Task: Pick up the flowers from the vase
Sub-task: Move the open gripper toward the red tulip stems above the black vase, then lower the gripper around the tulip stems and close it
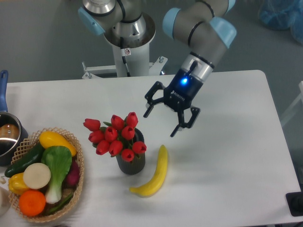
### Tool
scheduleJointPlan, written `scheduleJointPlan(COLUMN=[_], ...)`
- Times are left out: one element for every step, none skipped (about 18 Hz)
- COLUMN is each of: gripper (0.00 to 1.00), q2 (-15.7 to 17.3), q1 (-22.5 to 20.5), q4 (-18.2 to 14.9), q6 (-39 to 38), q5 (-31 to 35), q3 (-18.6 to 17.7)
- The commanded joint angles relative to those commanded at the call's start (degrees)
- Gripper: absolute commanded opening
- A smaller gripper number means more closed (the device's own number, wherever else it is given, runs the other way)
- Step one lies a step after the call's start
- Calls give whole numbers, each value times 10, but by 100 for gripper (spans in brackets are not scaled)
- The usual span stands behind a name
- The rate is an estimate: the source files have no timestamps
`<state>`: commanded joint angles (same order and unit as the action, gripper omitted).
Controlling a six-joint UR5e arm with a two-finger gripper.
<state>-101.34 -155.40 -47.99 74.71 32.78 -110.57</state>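
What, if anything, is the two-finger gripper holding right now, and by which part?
Nothing. The black two-finger gripper is open and empty, in the air right of the red tulip bunch in its dark ribbed vase.

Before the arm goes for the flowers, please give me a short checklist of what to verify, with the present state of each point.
1. Gripper open: ok, the jaws stand wide apart and hold nothing.
2. Flowers in the vase: ok, the bunch sits in the mouth and spreads wider than it.
3. Vase upright: ok.
4. Gripper above the flowers: not ok, it is to the right of the bunch and apart from it.
5. Banana clear of the vase: ok, it lies to the right with a small gap.
6. Stems free to slide out of the vase: cannot tell, they are hidden by the buds.
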Motion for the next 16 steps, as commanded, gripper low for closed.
scheduleJointPlan(gripper=[100, 100, 100, 100, 100, 100, 100, 100, 100, 100, 100, 100, 100, 100, 100, 100], q2=[0, 0, 0, 0, 0, 0, 0, -4, -6, -7, -12, -17, -22, -26, -32, -33], q1=[5, 7, 9, 10, 14, 18, 20, 23, 27, 28, 29, 30, 35, 40, 42, 46], q4=[0, 0, 0, 0, 0, 0, 0, 0, 0, 0, 0, 0, 0, 0, 0, 0], q6=[0, 0, 0, 0, 0, 0, 0, 0, -1, -1, -1, -1, 0, 0, 0, 0], q5=[0, -1, -2, -2, -3, -4, -6, -7, -8, -10, -12, -13, -12, -12, -12, -12], q3=[1, 1, 1, 1, 1, 1, 1, 1, 1, 2, 7, 11, 15, 20, 24, 26])
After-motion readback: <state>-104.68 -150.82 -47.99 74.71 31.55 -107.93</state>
